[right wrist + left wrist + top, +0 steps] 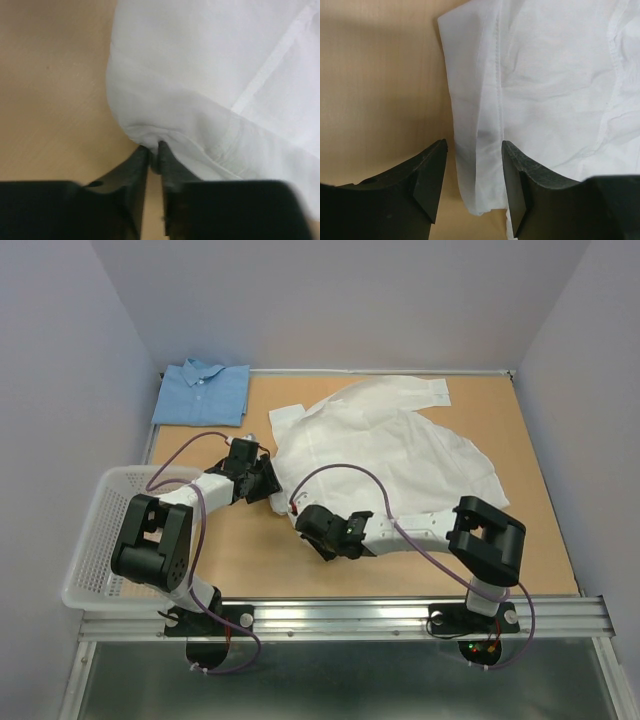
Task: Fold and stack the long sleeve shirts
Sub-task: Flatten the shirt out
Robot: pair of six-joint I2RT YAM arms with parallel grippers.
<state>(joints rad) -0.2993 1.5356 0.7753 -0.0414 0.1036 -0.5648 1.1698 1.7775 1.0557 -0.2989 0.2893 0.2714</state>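
Top view: white shirt point(390, 445) spread on the bench point(540, 510), folded blue shirt point(203, 392) at the far-left corner; mesh basket point(95, 540) shows nothing inside.

Left wrist: left claw point(474, 145) gapes astride the shirt's edge (ungripped).

Right wrist: right claw point(153, 147) pinches the edge thinly; lifting could slip it free.

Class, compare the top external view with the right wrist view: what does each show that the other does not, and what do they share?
Only the top external view shows the folded light blue shirt at the far left corner of the table, the white mesh basket at the near left, and both arms. Only the right wrist view shows the right jaws pinched shut on a bunched edge of the white shirt. Both show that white shirt lying on the wooden table.
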